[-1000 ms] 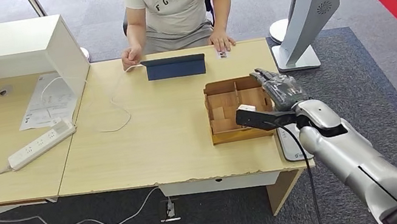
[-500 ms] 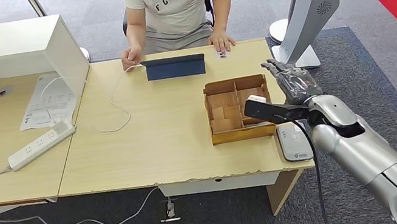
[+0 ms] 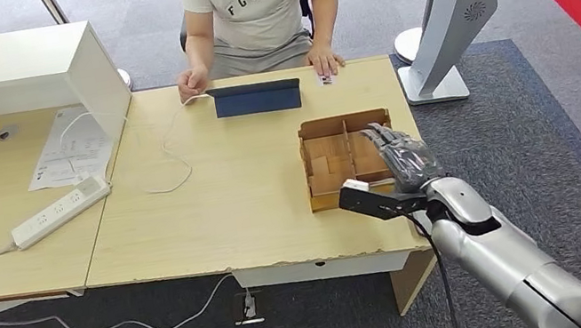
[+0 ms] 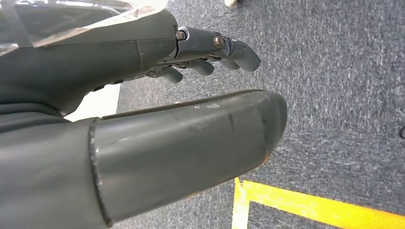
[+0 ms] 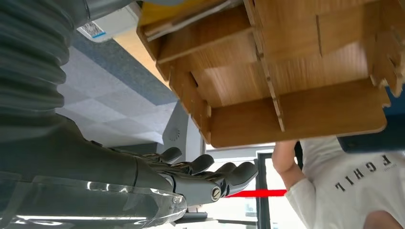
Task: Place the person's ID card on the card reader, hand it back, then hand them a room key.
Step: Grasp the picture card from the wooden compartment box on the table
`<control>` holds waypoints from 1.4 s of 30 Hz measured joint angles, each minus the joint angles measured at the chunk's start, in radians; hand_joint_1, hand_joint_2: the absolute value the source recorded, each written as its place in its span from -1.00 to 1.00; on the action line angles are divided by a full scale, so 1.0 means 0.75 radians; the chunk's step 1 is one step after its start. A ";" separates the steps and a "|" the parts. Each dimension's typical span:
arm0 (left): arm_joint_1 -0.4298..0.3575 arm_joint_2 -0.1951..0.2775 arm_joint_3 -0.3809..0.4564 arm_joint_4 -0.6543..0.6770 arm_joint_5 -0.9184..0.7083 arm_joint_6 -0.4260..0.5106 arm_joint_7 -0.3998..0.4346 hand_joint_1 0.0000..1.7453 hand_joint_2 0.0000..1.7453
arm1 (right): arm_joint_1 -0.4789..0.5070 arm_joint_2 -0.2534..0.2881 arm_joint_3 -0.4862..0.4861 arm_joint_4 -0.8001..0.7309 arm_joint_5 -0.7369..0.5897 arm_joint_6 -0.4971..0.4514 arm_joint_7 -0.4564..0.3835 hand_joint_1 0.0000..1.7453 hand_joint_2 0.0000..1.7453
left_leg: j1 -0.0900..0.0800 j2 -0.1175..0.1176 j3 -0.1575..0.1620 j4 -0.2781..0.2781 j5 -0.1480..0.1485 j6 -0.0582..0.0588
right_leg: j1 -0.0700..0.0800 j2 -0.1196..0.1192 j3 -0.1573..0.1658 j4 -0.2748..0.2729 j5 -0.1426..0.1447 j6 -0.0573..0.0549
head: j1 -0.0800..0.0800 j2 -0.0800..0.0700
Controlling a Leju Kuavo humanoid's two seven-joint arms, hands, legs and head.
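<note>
The right hand (image 3: 399,158) is held above the near right part of the wooden divided tray (image 3: 331,157), fingers stretched out, a little apart and holding nothing. Judged from this, a room key is to be picked from the tray; whether a key lies in the compartments cannot be told. For a clean pick, the hand should be lowered into one compartment, clear of the thin dividers, and closed only once the fingertips straddle the card. The ID card (image 3: 326,79) appears to lie beyond the tray at the table's far edge, touching the person's hand (image 3: 325,59).

The left hand (image 4: 157,95) hangs over carpet, its fingers gently curled and holding nothing.

Beyond the tray stands a dark blue tablet case (image 3: 256,98). Left of the tray, a white cable (image 3: 168,154) and a power strip (image 3: 61,211) are seen. The tray's walls stand most in the way.
</note>
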 joint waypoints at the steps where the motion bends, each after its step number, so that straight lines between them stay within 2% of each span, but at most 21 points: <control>1: 0.000 0.001 0.000 0.000 -0.003 -0.004 -0.003 -1.00 -1.00 | 0.013 0.003 0.003 -0.001 0.002 0.003 0.009 -1.00 1.00 | 0.000 0.000 0.000 0.000 0.000 0.000 | 0.000 0.000 0.000 0.000 0.000 0.000 | 0.000 0.000; 10: 0.000 0.001 -0.001 0.000 -0.015 -0.010 -0.030 -1.00 -1.00 | 0.081 0.012 0.029 -0.001 0.012 0.004 0.021 -1.00 1.00 | 0.000 0.000 0.000 0.000 0.000 0.000 | 0.000 0.000 0.000 0.000 0.000 0.000 | 0.000 0.000; 17: 0.000 0.001 -0.001 0.000 -0.020 -0.007 -0.012 -1.00 -1.00 | 0.083 0.012 0.043 -0.001 0.012 -0.003 0.019 -1.00 1.00 | 0.000 0.001 0.000 0.000 0.000 0.000 | 0.000 0.000 0.000 0.000 0.000 0.000 | 0.000 0.000; 32: 0.000 0.000 -0.001 0.000 -0.019 0.003 0.018 -1.00 -1.00 | 0.082 0.022 0.054 0.057 0.080 -0.109 0.022 -1.00 1.00 | 0.000 0.001 0.000 0.000 0.000 0.000 | 0.000 0.000 0.000 0.000 0.000 0.000 | 0.000 0.000; 42: 0.001 -0.003 -0.001 0.000 -0.018 -0.002 0.018 -1.00 -1.00 | 0.067 0.037 0.054 0.137 0.119 -0.113 0.020 -1.00 1.00 | 0.000 0.000 0.000 0.000 0.000 0.000 | 0.000 0.000 0.000 0.000 0.000 0.000 | 0.000 0.000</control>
